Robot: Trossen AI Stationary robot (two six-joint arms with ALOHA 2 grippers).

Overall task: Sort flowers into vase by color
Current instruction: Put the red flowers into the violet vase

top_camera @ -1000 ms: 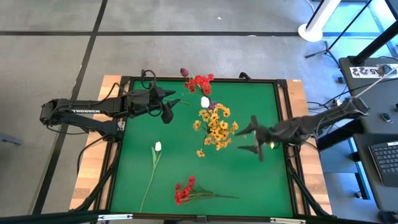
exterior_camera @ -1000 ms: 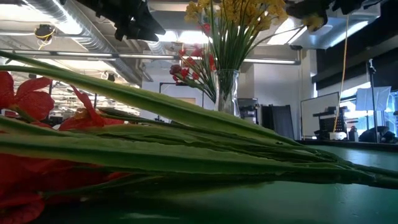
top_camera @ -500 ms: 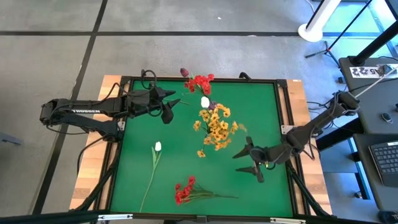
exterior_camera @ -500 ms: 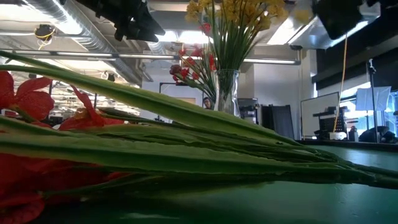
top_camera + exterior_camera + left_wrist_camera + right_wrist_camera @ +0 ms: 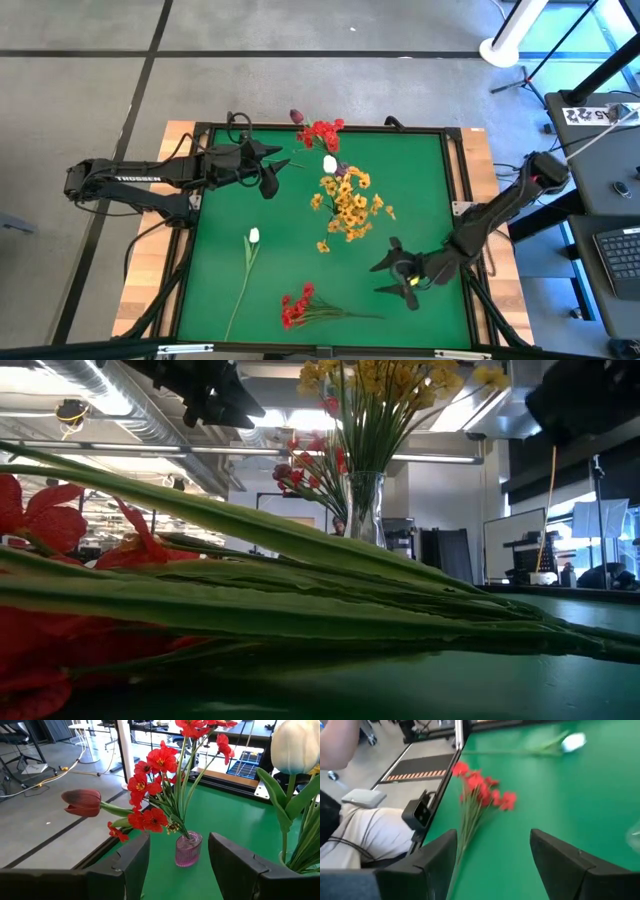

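A loose bunch of red flowers (image 5: 298, 305) lies on the green table near its front edge, also seen in the right wrist view (image 5: 482, 790). A white tulip (image 5: 253, 236) lies to its left. My right gripper (image 5: 381, 278) hovers open to the right of the red bunch, pointing at it. A clear vase (image 5: 365, 505) at mid table holds yellow flowers (image 5: 348, 205) and a white tulip (image 5: 330, 163). A small pink vase (image 5: 188, 849) at the far edge holds red flowers (image 5: 155, 770) and a maroon bud (image 5: 82, 802). My left gripper (image 5: 282, 168) waits open, left of the pink vase.
The green mat is framed by a raised dark rim (image 5: 455, 200). A person's trouser leg (image 5: 360, 835) shows beyond the table's near edge. Bare mat lies between the yellow flowers and the red bunch.
My right gripper has gone toward the table's near edge and down, away from the yellow flowers and closer to the lying red bunch, rolling about its own axis as it went. Its fingers have stayed open.
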